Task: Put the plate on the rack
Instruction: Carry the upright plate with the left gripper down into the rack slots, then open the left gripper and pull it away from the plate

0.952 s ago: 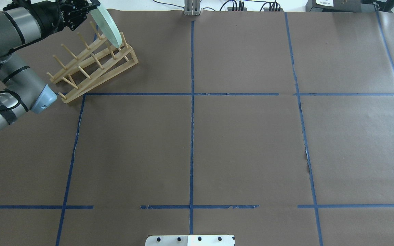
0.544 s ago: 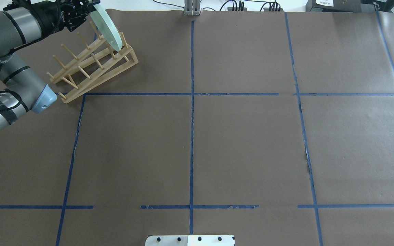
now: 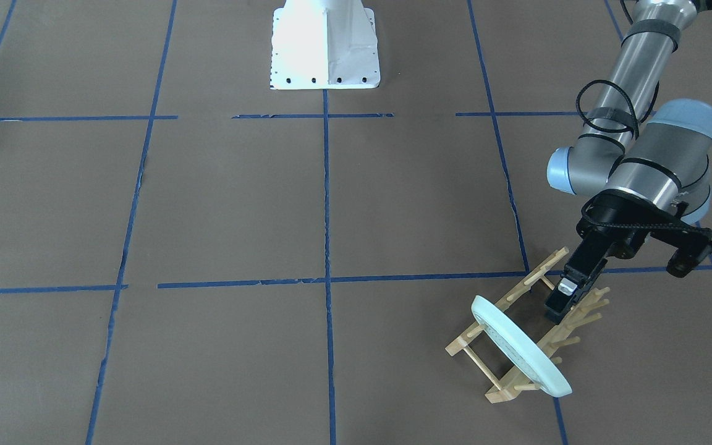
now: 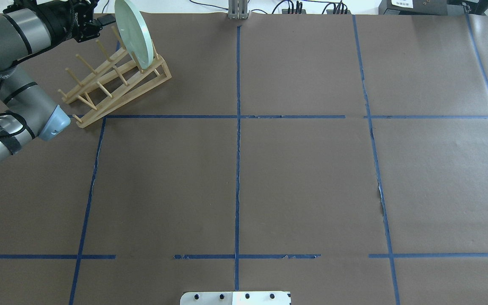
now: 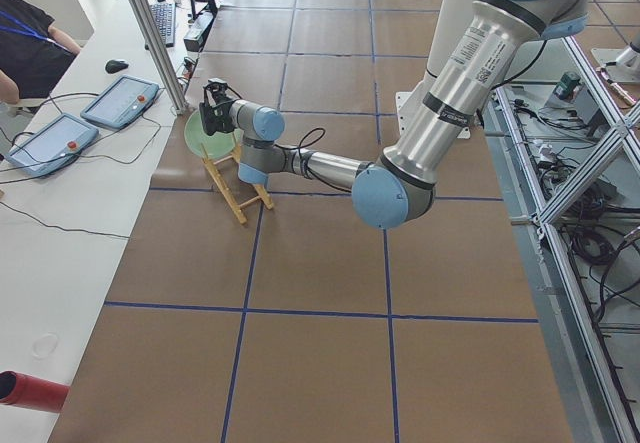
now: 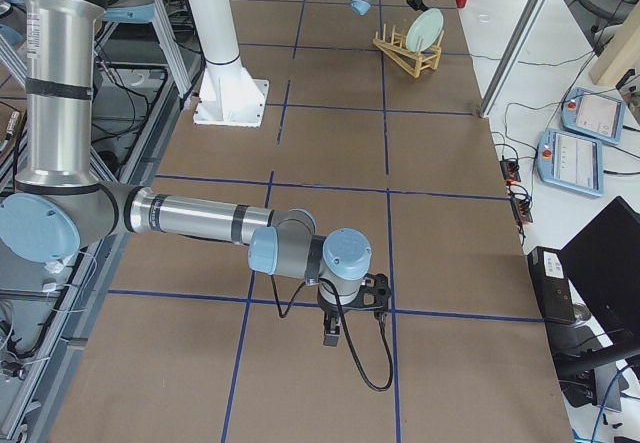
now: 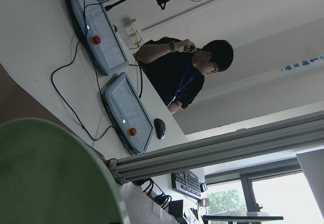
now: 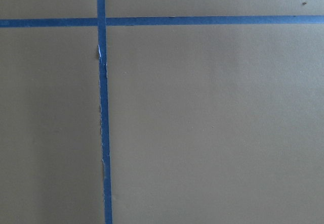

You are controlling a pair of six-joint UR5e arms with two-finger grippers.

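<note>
Standing edge-on in rack (image 3: 499,394), plate (image 3: 520,349) clears left fingers (image 3: 563,300).

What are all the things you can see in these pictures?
plate: one, pale green, standing on edge in the rack, at the end farthest from the robot.
rack: one, light wood, far left part of the table.
table: one, covered in brown paper.
tape lines: several, blue, a grid across the table.
base plate: one, white, middle of the robot's edge of the table.
control tablets: two, grey, on the white bench past the table.
person: one, black shirt, at that bench.
red tube: one, on the bench.
left gripper: one, black, open, beside the plate.
right gripper: one, black, low over bare paper; open or shut cannot be told.
</note>
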